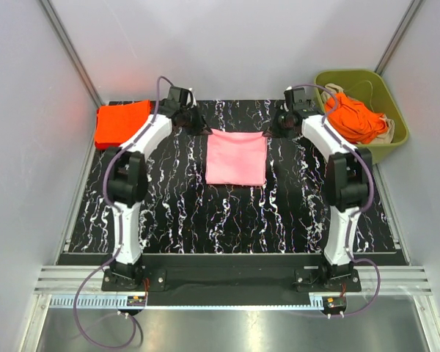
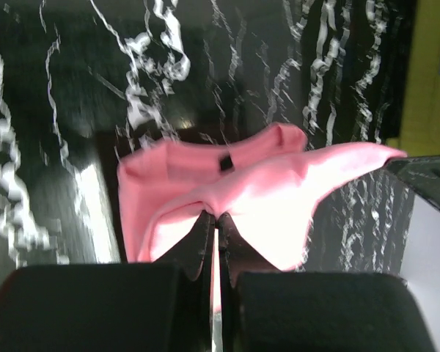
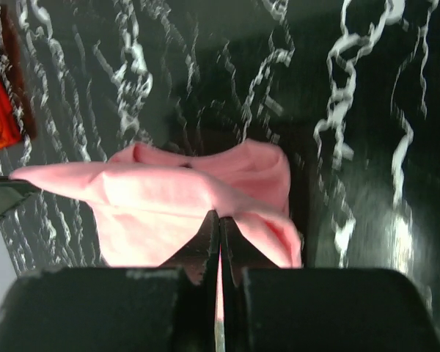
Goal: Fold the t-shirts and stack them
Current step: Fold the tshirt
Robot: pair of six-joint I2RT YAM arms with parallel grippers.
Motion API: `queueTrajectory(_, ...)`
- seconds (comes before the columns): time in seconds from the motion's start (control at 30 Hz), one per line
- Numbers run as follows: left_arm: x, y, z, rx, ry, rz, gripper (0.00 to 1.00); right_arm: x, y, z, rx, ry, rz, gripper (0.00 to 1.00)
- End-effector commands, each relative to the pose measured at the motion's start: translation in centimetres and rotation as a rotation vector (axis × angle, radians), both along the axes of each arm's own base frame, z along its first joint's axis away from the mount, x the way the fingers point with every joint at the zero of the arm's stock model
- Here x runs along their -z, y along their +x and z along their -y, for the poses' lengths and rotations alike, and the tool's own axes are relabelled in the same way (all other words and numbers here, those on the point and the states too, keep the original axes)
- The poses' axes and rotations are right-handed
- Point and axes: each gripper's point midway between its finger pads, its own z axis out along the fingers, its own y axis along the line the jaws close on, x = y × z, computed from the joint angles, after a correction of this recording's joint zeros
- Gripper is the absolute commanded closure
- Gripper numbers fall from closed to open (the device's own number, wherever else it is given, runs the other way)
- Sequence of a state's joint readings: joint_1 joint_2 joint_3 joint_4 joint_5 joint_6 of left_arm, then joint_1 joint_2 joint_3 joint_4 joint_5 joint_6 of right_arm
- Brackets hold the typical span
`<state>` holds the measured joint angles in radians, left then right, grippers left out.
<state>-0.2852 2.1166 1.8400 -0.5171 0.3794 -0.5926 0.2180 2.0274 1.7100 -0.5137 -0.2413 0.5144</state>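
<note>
A light pink t-shirt (image 1: 237,158) lies partly folded in the middle of the black marbled table, its far edge lifted. My left gripper (image 1: 202,126) is shut on its far left corner, and my right gripper (image 1: 270,129) is shut on its far right corner. In the left wrist view the pink t-shirt (image 2: 279,191) hangs from my pinched fingers (image 2: 205,235), its dark neck label showing. The right wrist view has the same pink cloth (image 3: 154,198) drooping from my closed fingers (image 3: 231,238). A folded orange-red t-shirt (image 1: 121,122) rests at the far left.
An olive-green bin (image 1: 370,84) at the far right holds several crumpled orange-red shirts (image 1: 356,117). White walls with metal frame posts enclose the table (image 1: 227,220). The arms' bases sit on a rail at the near edge.
</note>
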Motion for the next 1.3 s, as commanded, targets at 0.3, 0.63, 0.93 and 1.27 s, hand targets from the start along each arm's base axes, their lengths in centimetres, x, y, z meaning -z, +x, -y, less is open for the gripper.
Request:
queueTrajectory(0.3,3.6,8.3,-1.5,0.008,-0.128,0.037,1.0,3.2,9.5,-0.1,-0.081,0.119,0.057,1.0)
queueTrajectory(0.63,5.2,9.3,-2.7,-0.029,-0.137,0.053,1.0,3.6,10.9,-2.2,-0.143,0.248,0.053,0.9)
queueTrajectory(0.93,0.9,9.3,-5.2,-0.057,-0.107,0.137,0.64,0.5,8.6,0.1,-0.129,0.126,0.053,0.6)
queueTrajectory(1.27,-4.0,0.2,0.7,0.118,-0.124,0.156,0.67,1.0,1.3,-0.8,-0.227,0.154,-0.041,0.76)
